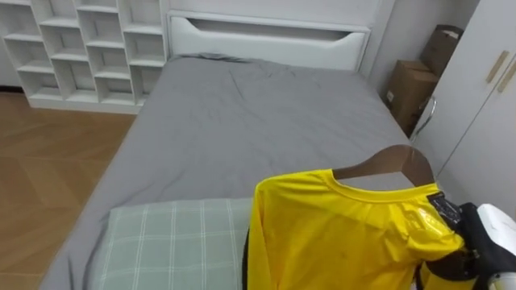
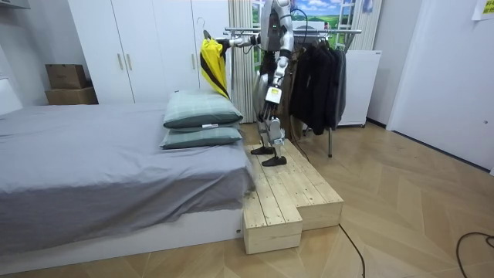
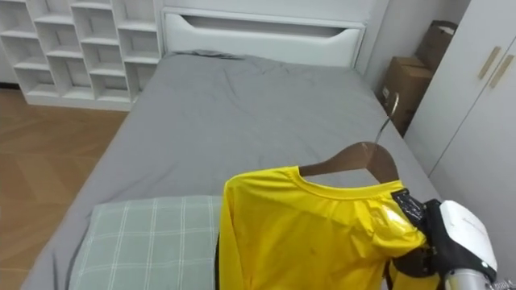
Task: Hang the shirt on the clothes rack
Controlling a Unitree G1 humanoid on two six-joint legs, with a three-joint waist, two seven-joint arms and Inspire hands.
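Note:
A yellow shirt (image 1: 339, 234) hangs on a wooden hanger (image 1: 387, 161) with a metal hook, held over the near end of the bed. My right hand (image 1: 472, 250) comes in from the lower right and is shut on the hanger's right shoulder, with yellow cloth bunched under its fingers. The room view has the shirt (image 2: 212, 66) at the end of my outstretched arm, above the pillows. My left hand (image 2: 271, 97) hangs at my side. Behind me stands a clothes rail (image 2: 340, 31) with dark garments (image 2: 316, 77) on it.
I stand on a wooden platform (image 2: 289, 193) beside the grey bed (image 1: 242, 113). A green plaid pillow (image 1: 169, 242) lies below the shirt. White shelves (image 1: 81, 48) stand far left, cardboard boxes (image 1: 411, 89) and a white wardrobe (image 1: 492, 105) to the right.

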